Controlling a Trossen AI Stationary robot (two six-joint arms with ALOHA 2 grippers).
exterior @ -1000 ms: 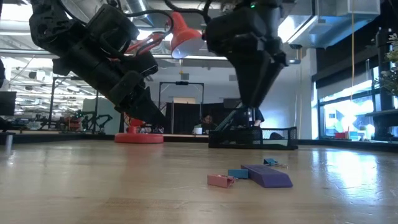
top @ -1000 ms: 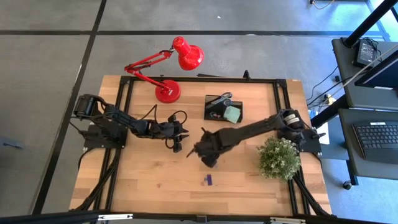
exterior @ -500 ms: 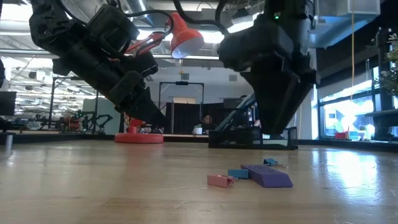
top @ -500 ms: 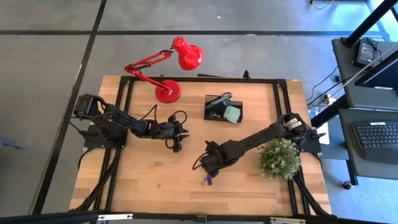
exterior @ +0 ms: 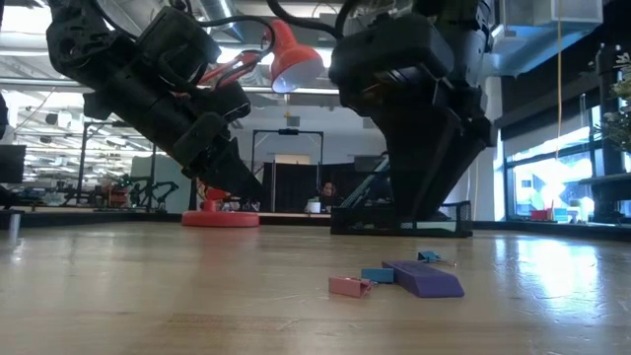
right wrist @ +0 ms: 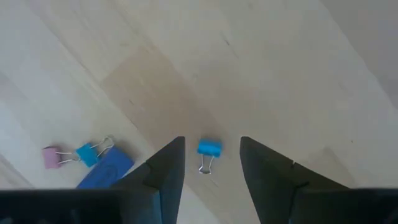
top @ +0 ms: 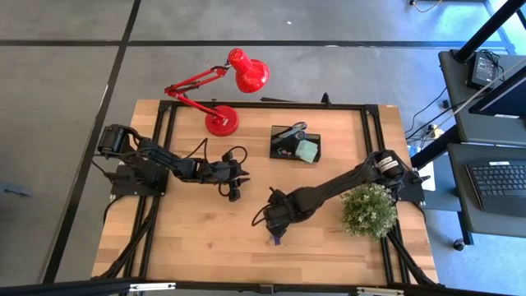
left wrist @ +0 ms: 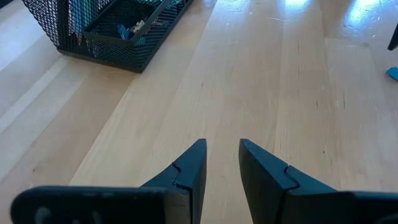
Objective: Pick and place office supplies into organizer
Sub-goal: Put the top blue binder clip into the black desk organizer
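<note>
from my station i can read nothing in any of the four views: no words, labels, brand marks, numbers or signs.
</note>
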